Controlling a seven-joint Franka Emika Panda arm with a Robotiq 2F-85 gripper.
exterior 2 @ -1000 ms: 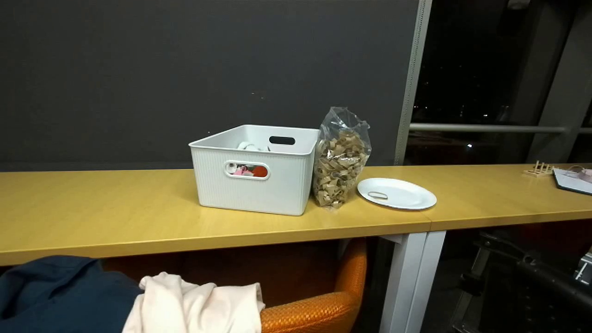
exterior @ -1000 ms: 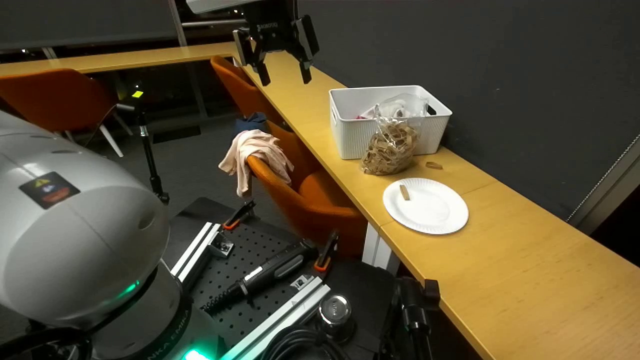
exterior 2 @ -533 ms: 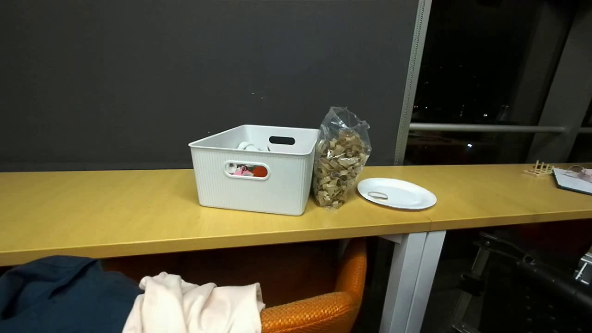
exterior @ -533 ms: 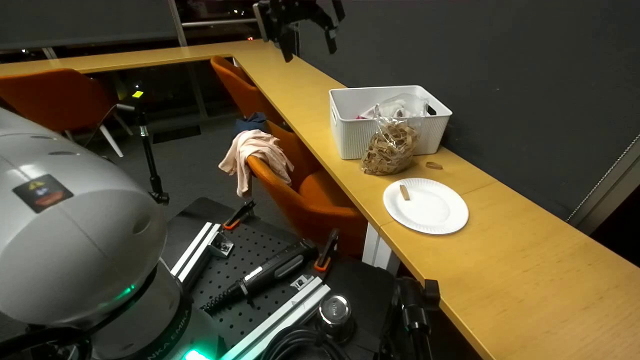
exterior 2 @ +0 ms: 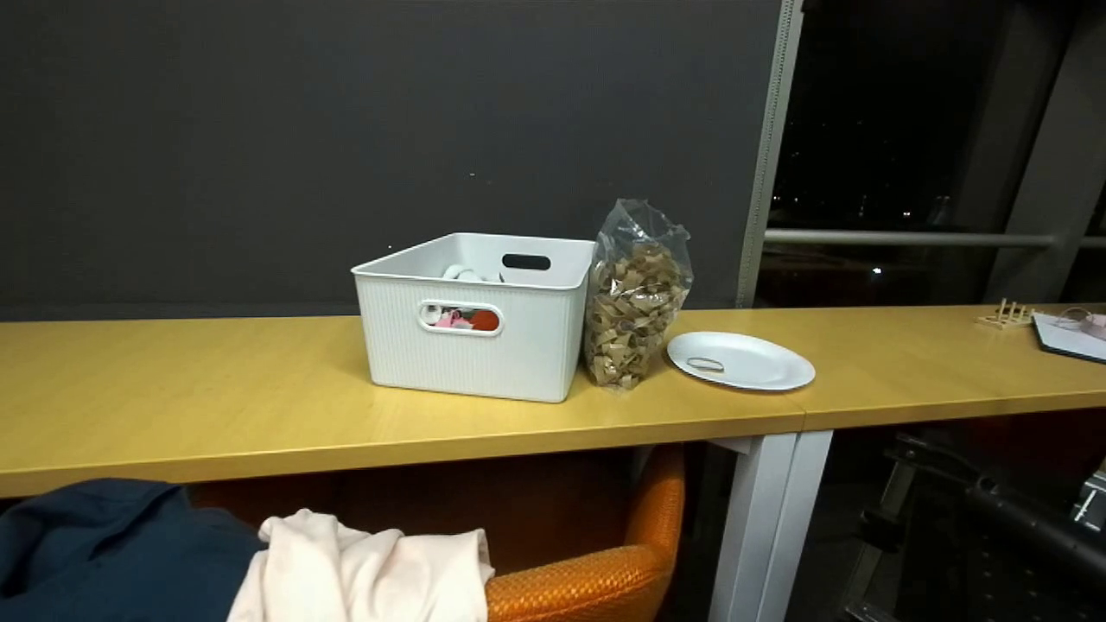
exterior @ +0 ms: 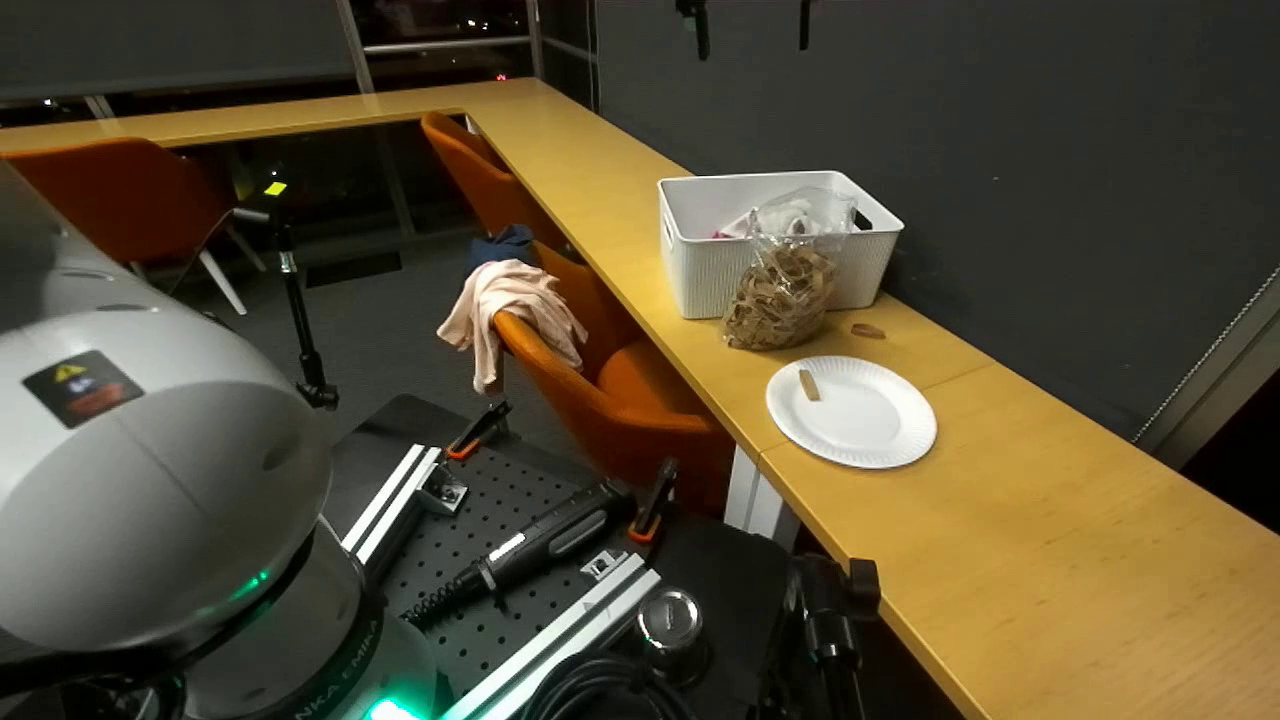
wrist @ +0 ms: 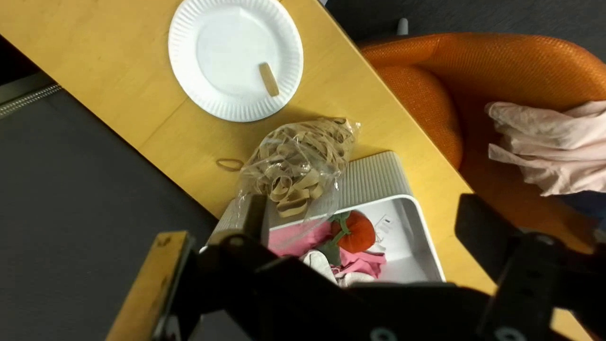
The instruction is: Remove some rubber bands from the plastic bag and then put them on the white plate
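Note:
A clear plastic bag (exterior: 785,295) full of tan rubber bands stands against the white basket, and it also shows in an exterior view (exterior 2: 638,302) and the wrist view (wrist: 303,156). The white plate (exterior: 865,430) lies beside the bag, also in the wrist view (wrist: 232,52). One rubber band (exterior: 809,385) is on the plate, also in the wrist view (wrist: 269,79). Another rubber band (wrist: 229,165) lies on the table between bag and wall. My gripper (exterior: 753,35) is open and empty, high above the table. Its fingers in the wrist view (wrist: 367,218) spread over the basket.
The white basket (exterior 2: 467,363) holds a red-orange item (wrist: 357,232), pink cloth and other things. An orange chair (exterior: 600,400) with pink and dark cloth stands at the table edge. A dark wall runs behind the table. A small wooden rack (exterior 2: 1007,315) stands farther along the table.
My gripper has moved up and to the right in an exterior view, so only its fingertips show at the top edge. It stays open. Bag, plate, basket and rubber bands have not moved.

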